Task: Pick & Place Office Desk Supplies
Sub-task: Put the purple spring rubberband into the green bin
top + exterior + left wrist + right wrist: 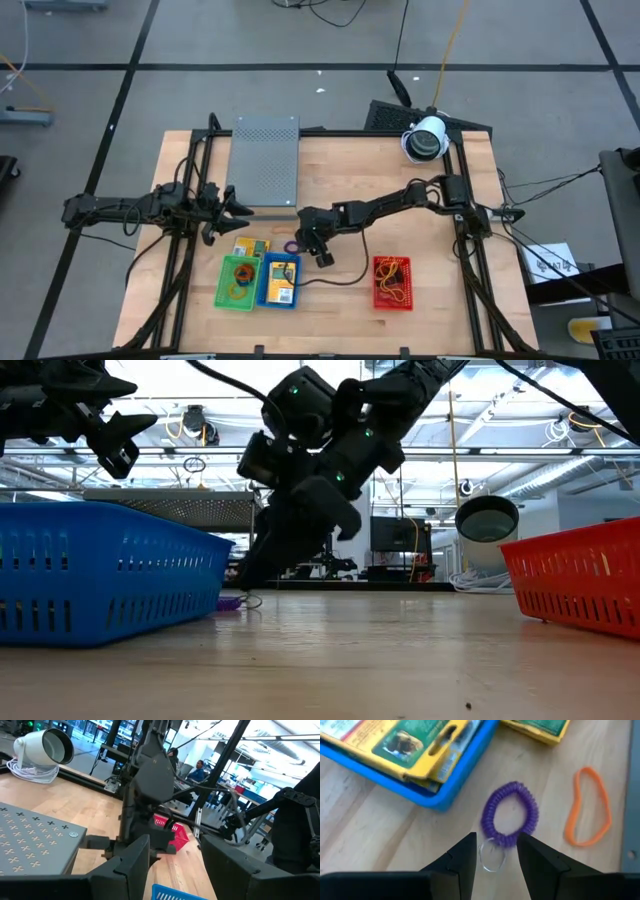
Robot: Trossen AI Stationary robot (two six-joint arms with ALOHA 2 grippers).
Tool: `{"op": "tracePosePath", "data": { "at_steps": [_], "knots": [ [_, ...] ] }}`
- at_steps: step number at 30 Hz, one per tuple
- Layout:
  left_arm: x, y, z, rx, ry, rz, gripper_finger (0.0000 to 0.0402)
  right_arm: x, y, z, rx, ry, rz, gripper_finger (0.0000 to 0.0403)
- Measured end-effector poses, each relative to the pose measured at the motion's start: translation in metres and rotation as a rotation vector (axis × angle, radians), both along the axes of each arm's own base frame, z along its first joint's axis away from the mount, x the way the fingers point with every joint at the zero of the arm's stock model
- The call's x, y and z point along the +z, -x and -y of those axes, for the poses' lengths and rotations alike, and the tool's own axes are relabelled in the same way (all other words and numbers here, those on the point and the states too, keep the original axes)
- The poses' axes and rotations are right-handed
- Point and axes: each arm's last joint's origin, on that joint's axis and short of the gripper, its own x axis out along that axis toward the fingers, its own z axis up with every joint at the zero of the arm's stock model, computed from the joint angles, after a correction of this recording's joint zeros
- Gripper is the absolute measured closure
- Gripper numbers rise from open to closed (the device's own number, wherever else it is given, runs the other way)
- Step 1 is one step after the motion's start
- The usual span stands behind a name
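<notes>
right gripper [496, 851] hangs jaws apart over the purple coiled plastic loop [510, 820] lying on the wood table [380, 840] beside the blue plastic basket [420, 795], lined up to pinch it. left gripper [237, 206] waits released near the grey box [265, 163].

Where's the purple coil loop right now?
The purple coil loop lies flat on the bare wood in the right wrist view, just ahead of the open right gripper, between the blue basket and an orange rubber band.

Grey tiled floor [250, 90] with dark seams surrounding wooden table [340, 160]; ceiling trusses [560, 405], bright overhead light beyond.
</notes>
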Motion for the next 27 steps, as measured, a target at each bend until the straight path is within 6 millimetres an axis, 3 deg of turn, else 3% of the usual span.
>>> {"op": "tracePosePath", "data": {
  "at_steps": [27],
  "knots": [
    [0.0000, 0.0000, 0.0000, 0.000, -0.001, 0.000, 0.0215, -0.0030, 0.0045, -0.0038, -0.016, -0.071, -0.077, 0.0273]
  ]
}}
